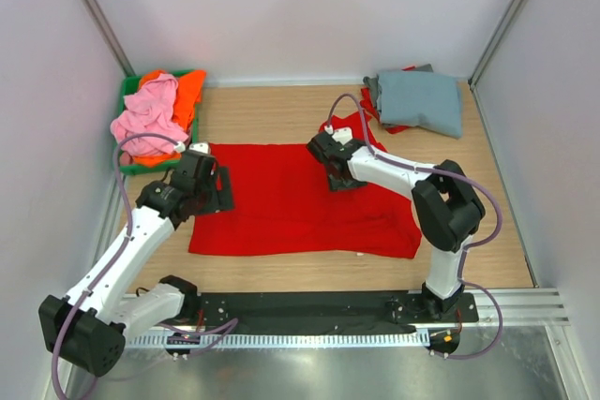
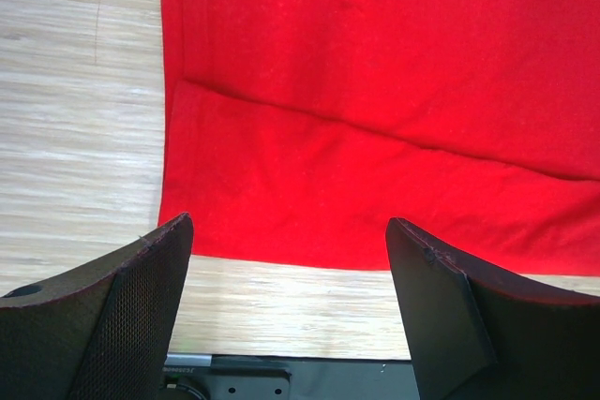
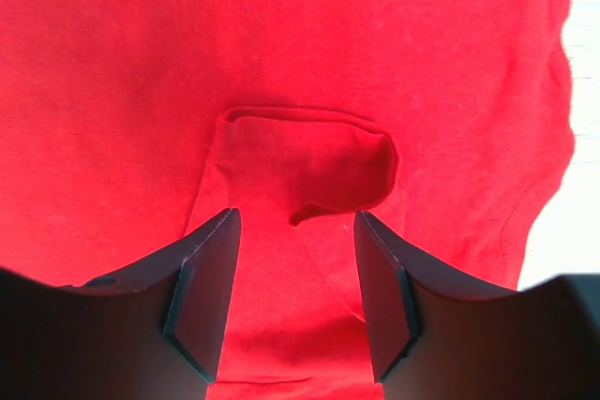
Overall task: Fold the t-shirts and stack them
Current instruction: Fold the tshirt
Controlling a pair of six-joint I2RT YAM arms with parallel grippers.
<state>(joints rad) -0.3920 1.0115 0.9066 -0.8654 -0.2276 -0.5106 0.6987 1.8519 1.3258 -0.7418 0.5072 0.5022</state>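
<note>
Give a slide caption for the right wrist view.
Jaws of the right gripper straddle a raised fold in the red t-shirt.

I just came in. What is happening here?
Two robot arms are working on a red t-shirt spread on the table. The left gripper is open above the shirt's left edge. The right gripper has its jaws either side of a raised fold of it; a grip is not certain. A folded grey-blue shirt lies at the far right. A pink shirt and an orange shirt sit in the green bin.
</note>
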